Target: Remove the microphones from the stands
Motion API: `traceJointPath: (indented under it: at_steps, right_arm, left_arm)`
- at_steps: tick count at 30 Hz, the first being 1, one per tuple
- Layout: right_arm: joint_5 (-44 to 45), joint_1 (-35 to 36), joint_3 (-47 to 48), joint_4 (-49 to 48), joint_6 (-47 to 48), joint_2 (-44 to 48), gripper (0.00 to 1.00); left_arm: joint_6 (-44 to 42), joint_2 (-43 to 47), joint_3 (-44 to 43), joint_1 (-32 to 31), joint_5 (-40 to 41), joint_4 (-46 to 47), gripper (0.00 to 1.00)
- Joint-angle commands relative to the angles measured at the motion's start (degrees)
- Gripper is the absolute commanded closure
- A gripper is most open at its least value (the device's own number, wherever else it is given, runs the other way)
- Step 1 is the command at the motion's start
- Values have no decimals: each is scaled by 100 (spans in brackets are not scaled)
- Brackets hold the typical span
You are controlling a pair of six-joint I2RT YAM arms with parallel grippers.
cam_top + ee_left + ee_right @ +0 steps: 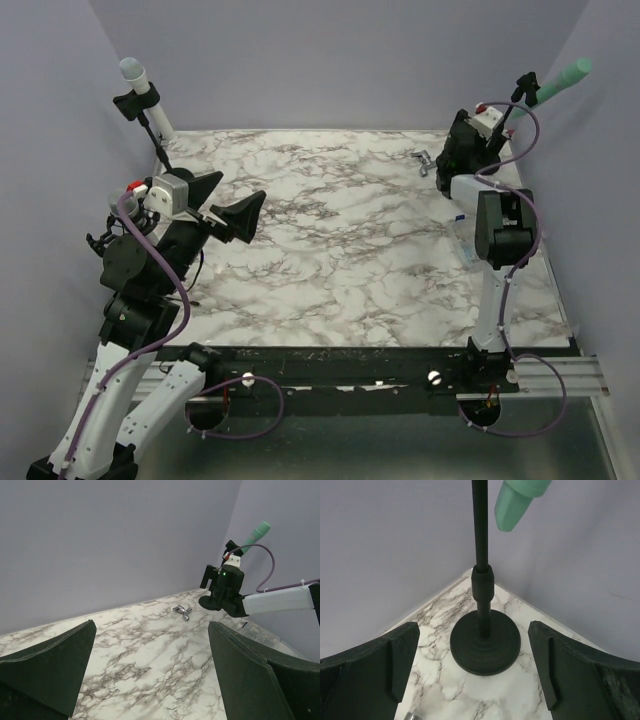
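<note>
Right gripper (pixel 472 630) is spread wide with nothing between its fingers, facing the black stand (pixel 480 580), whose round base (pixel 485 647) sits on the marble table (pixel 340 260) straight ahead of the gap. The green microphone (pixel 517 502) is above and slightly to the right of the gripper's line, tilted, with its lower end pointing down toward the pole. In the top external view it sits in the clip (pixel 522 86) at the head of the stand, in the far right corner. By my reading the task is at its approach stage: the gripper is not touching the microphone or the stand, so the grasp, the pull out of the clip and the carry away are all left to do. The right arm rises from its base, folds at the elbow and reaches forward toward that corner, with its wrist held low, nearer the base than the microphone, so it would probably have to climb before closing. Left gripper (pixel 238 192) is also open and holds nothing; that arm is bent up over its own base with its fingers pointing across the table toward the right arm. Behind it, in the far left corner, a white microphone (pixel 135 75) stands on a second stand, well apart from either gripper. A small metal piece (pixel 183 612) lies on the marble near the right arm.
</note>
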State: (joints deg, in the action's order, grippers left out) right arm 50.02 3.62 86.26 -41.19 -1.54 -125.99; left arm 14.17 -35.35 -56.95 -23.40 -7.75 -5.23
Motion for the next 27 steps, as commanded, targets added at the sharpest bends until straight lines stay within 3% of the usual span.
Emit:
traceJointPath:
  at_steps: [1, 19, 27]
  right_arm:
    - [-248, -232, 581, -203, 68, -489, 0]
    - [-641, -587, 2597, 751, 2, -1905, 0]
    - [-828, -649, 3200, 1046, -195, -2272, 15]
  left_arm:
    - [31, -39, 43, -25, 120, 132, 1]
    - [77, -195, 17, -27, 37, 127, 1]
    - [86, -243, 27, -29, 18, 121, 1]
